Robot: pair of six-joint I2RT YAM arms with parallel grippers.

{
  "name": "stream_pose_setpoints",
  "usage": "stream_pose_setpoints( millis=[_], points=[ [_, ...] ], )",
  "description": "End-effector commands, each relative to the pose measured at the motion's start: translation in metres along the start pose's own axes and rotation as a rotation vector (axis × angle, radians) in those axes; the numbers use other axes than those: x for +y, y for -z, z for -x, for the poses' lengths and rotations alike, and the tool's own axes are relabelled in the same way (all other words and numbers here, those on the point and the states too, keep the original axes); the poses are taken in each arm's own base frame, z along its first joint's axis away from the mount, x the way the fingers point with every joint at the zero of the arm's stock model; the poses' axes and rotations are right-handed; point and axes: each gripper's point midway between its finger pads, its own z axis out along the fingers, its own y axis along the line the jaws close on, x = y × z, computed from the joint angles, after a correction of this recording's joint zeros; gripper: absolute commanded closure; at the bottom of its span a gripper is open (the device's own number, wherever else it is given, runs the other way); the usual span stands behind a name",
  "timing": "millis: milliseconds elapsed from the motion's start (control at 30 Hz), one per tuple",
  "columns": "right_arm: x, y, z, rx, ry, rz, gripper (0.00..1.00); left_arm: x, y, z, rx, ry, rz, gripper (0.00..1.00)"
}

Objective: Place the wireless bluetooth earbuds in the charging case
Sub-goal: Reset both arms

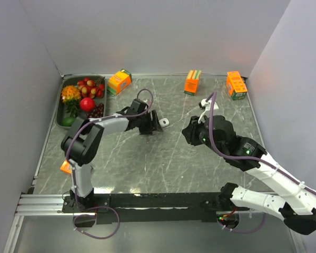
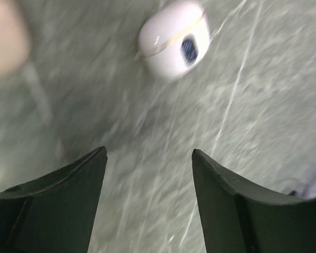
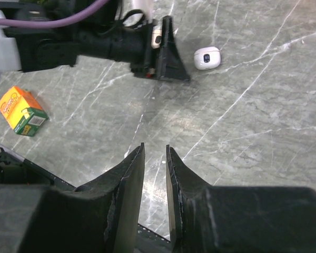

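Case (image 1: 164,122) lay closed on the table (image 1: 163,158), well clear of every edge, touching nothing, at 3 o'clock of the left gripper (image 1: 153,124), whose jaws stood apart and empty. From the left wrist its seam ran 8 to 2 o'clock. Right gripper (image 3: 155,148) was nearly together, with nothing seen between

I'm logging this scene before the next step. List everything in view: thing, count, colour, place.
charging case: one, whitish with a dark spot, on the table just beyond the left gripper's tips
earbuds: none that I can make out
orange cartons: four, orange and green; three along the far edge, one by the left arm's base
tray: one, dark, far left corner
fruit: several pieces, red, orange, green and dark, in the tray
table: one, grey-green marbled
left gripper: black, open, empty
right gripper: black, jaws narrowly apart, nothing seen between them
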Motion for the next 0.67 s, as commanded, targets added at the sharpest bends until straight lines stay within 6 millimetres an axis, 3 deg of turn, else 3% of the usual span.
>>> stream_pose_setpoints(
  millis=[0, 33, 67, 100, 133, 167, 233, 267, 333, 533, 567, 633],
  points=[
    [0.001, 0.005, 0.014, -0.067, -0.014, 0.016, 0.68, -0.023, 0.071, 0.008, -0.154, -0.162, 0.126, 0.27],
    [-0.001, 0.005, 0.014, -0.071, -0.003, 0.012, 0.68, -0.013, 0.082, -0.003, -0.154, -0.174, 0.189, 0.24],
    [-0.001, 0.005, 0.015, -0.079, 0.002, 0.011, 0.68, -0.015, 0.106, 0.008, -0.265, -0.183, 0.250, 0.20],
    [-0.003, 0.004, 0.015, -0.081, 0.009, 0.003, 0.68, -0.009, 0.116, 0.009, -0.307, -0.166, 0.295, 0.18],
    [-0.005, 0.003, 0.015, -0.083, 0.021, -0.005, 0.68, 0.007, 0.123, -0.003, -0.313, -0.107, 0.349, 0.09],
    [-0.005, 0.002, 0.016, -0.089, 0.026, -0.011, 0.68, 0.013, 0.144, 0.006, -0.405, -0.073, 0.389, 0.03],
    [-0.008, 0.000, 0.017, -0.097, 0.045, -0.026, 0.67, 0.033, 0.158, -0.001, -0.463, 0.037, 0.445, 0.04],
    [-0.008, -0.001, 0.018, -0.101, 0.050, -0.030, 0.68, 0.037, 0.172, -0.002, -0.496, 0.071, 0.457, 0.04],
    [-0.010, -0.004, 0.021, -0.111, 0.063, -0.041, 0.67, 0.046, 0.182, -0.007, -0.535, 0.155, 0.468, 0.04],
    [-0.010, -0.012, 0.020, -0.112, 0.080, -0.055, 0.67, 0.006, 0.212, -0.003, -0.589, 0.028, 0.236, 0.04],
    [-0.012, -0.014, 0.017, -0.104, 0.082, -0.061, 0.67, -0.002, 0.229, 0.000, -0.635, 0.030, 0.183, 0.04],
    [-0.011, -0.016, 0.014, -0.095, 0.078, -0.056, 0.66, -0.011, 0.242, 0.002, -0.672, -0.020, 0.123, 0.04]
  ],
)
